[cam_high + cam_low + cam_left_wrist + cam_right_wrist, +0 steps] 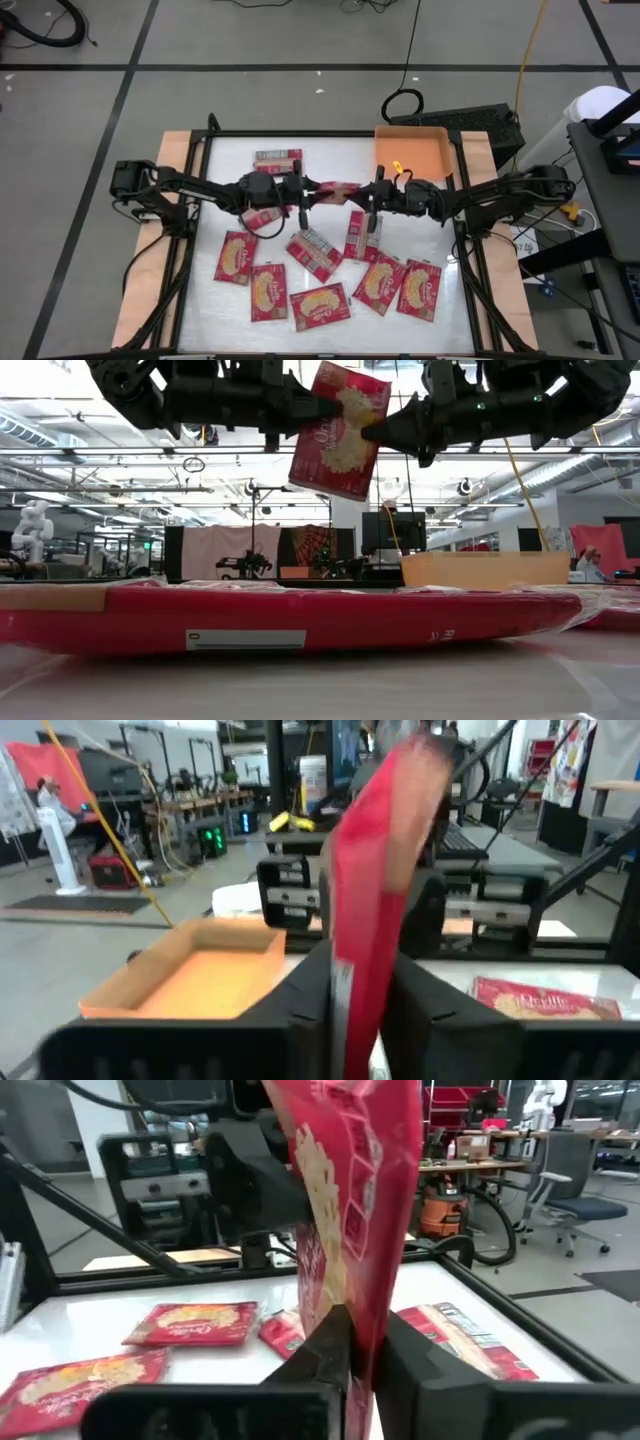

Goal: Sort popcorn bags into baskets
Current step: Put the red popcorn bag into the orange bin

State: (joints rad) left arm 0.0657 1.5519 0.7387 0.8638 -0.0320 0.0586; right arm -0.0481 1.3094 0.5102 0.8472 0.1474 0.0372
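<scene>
Popcorn bag point(339, 430) hangs tilted, long axis near-vertical, pinched by left hand point(322, 405) and right hand point(372, 430).

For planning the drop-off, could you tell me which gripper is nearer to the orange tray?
Right. The right gripper sits just below the orange tray's near-left corner, pinching one end of the lifted popcorn bag. The left gripper holds its other end, farther left.
</scene>
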